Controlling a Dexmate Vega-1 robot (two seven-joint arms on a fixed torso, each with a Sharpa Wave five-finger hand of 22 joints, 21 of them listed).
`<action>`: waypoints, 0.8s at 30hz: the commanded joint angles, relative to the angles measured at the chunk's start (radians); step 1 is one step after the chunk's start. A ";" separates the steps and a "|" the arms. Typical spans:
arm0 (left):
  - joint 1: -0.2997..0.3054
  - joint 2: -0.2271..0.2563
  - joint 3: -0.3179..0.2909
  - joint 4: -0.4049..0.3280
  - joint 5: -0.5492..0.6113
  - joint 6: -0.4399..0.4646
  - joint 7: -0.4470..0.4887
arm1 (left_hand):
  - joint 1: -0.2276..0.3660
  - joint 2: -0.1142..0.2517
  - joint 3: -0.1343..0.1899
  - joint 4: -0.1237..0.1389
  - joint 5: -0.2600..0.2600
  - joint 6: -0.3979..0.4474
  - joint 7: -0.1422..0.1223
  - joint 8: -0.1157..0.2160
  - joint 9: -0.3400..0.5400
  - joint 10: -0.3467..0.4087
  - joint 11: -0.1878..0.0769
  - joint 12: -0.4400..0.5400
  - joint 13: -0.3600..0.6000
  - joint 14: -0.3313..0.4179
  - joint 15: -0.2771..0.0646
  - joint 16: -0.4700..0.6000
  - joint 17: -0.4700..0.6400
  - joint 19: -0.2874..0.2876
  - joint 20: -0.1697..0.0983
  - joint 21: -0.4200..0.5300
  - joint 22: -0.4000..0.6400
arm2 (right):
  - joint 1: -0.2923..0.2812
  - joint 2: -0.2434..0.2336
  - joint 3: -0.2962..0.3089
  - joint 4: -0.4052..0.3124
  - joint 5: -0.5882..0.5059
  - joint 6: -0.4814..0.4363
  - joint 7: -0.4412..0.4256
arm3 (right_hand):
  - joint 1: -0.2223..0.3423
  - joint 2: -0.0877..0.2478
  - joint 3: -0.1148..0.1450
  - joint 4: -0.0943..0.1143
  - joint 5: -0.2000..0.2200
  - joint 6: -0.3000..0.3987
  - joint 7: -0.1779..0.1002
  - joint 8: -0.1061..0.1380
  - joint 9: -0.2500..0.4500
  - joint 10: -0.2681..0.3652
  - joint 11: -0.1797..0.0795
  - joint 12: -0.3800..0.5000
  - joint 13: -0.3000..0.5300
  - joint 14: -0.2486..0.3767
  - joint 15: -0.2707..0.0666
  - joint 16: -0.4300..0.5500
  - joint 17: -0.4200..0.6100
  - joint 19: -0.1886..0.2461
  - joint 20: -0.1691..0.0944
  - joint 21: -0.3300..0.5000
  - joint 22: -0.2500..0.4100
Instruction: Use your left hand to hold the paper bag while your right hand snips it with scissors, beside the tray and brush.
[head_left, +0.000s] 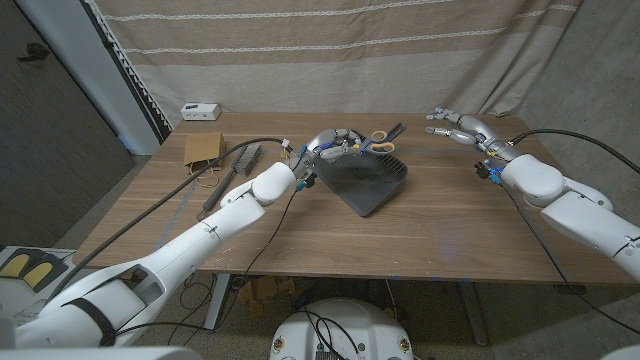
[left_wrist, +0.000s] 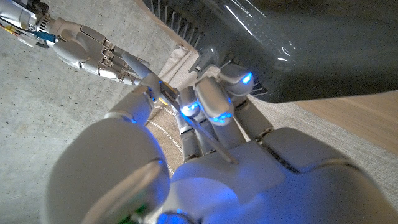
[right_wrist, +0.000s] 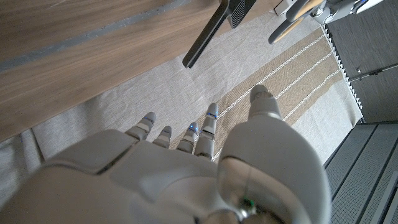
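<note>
The brown paper bag lies flat at the table's far left, with the black brush just to the right of it. A dark tray sits mid-table. Orange-handled scissors are held up over its far edge. My left hand hovers over the tray's far left corner, its fingers curved down toward the tray, and they hold the scissors by the blades. My right hand hangs above the far right of the table, fingers spread and empty, well apart from the scissors.
A small white box stands at the far left edge, behind the bag. A striped curtain hangs close behind the table. Bare wood stretches in front of the tray and to its right.
</note>
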 joint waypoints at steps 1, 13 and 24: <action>-0.003 0.001 0.002 -0.005 0.004 0.003 -0.003 | -0.141 0.157 0.127 0.121 0.006 0.141 -0.030 0.121 0.007 0.099 -0.098 0.114 0.003 0.000 0.002 -0.004 0.001 -0.012 -0.054 -0.001 -0.004 | -0.002 -0.002 0.000 -0.005 -0.020 0.030 0.004 | 0.010 -0.007 -0.002 0.001 0.006 0.004 0.000 0.004 0.003 0.006 0.004 0.004 0.001 -0.003 -0.080 0.005 0.004 0.001 0.001 0.001 0.002; -0.007 0.013 0.009 -0.023 0.039 -0.010 -0.002 | -0.141 0.158 0.127 0.120 0.006 0.137 -0.028 0.136 0.023 0.097 -0.098 0.113 0.003 -0.001 0.002 -0.008 -0.002 -0.004 -0.054 0.005 -0.002 | 0.006 0.008 -0.009 0.011 -0.029 0.079 0.025 | 0.012 -0.014 -0.006 0.005 0.010 0.005 -0.007 0.003 0.007 0.007 0.011 0.004 0.001 -0.002 -0.082 0.005 0.005 -0.001 0.006 -0.001 0.003; -0.012 0.008 0.009 -0.013 0.020 -0.005 -0.025 | -0.141 0.158 0.127 0.119 0.006 0.139 -0.027 0.140 0.023 0.100 -0.099 0.114 0.003 0.001 0.002 -0.007 0.001 -0.003 -0.054 0.005 -0.004 | -0.002 -0.009 -0.004 -0.020 -0.046 0.060 0.029 | 0.023 -0.013 -0.008 0.010 0.017 0.009 -0.009 0.005 0.015 0.001 0.007 0.000 0.002 -0.020 -0.079 0.000 0.005 -0.025 0.040 -0.008 0.003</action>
